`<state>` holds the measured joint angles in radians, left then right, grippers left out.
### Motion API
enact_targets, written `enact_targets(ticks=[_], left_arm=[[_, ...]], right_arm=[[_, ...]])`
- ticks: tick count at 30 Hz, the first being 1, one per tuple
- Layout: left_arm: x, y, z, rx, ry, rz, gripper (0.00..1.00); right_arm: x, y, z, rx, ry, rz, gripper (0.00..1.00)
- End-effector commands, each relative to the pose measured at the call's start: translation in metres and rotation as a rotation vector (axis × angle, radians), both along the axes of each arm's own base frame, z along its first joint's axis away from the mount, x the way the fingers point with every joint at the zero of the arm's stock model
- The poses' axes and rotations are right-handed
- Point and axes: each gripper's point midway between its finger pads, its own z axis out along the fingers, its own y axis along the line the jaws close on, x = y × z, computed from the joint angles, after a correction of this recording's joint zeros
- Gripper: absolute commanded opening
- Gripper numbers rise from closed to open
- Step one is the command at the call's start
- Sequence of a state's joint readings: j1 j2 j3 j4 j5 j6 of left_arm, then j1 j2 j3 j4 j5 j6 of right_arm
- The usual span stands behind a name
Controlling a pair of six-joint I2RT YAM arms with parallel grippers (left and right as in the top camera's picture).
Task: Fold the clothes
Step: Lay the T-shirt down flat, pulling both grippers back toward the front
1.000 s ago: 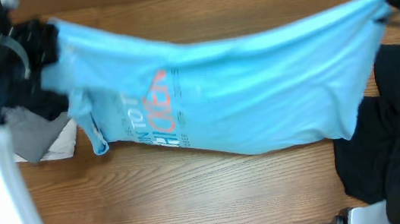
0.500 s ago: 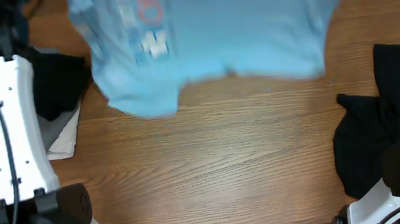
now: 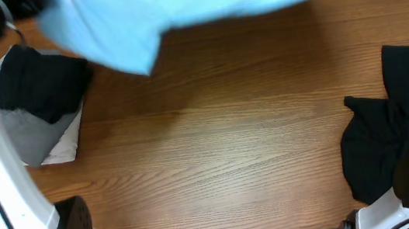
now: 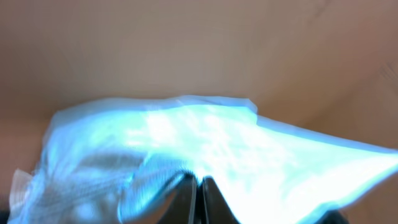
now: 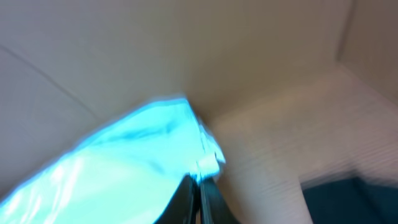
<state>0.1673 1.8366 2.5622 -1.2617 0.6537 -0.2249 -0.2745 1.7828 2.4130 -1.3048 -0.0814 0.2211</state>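
Blue tee pinched in L pincer & R pincer.

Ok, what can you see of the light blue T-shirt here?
The light blue T-shirt is soft, thin fabric, motion-blurred, stretched wide along the far edge of the overhead view, with one corner drooping lower on the left. Its print shows only as pale smears. The left gripper and right gripper are each shut on a bunched edge. Whether it touches the table cannot be told.
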Motion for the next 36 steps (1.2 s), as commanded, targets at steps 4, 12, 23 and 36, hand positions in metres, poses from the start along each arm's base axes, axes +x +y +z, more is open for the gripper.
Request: enact_targets(ticks=[4,12,23,36], left_arm=[[-0.011,-0.039,-0.172,0.199,0.539,-0.250,0.04],[-0.069,-0.063,-0.331,0.240,1.085,-0.376,0.04],[-0.163,-0.038,-0.408,0.274,1.268,-0.320,0.04],[-0.187,0.050,-0.336,0.151,1.027,0.161,0.04]], right_arm=[[-0.011,-0.006,-0.130,0.058,0.428,-0.002,0.04],[-0.064,0.009,-0.257,0.160,0.816,0.017,0.04],[-0.145,0.001,-0.335,0.236,1.122,-0.129,0.04],[-0.181,-0.032,-0.330,0.322,1.105,-0.338,0.04]])
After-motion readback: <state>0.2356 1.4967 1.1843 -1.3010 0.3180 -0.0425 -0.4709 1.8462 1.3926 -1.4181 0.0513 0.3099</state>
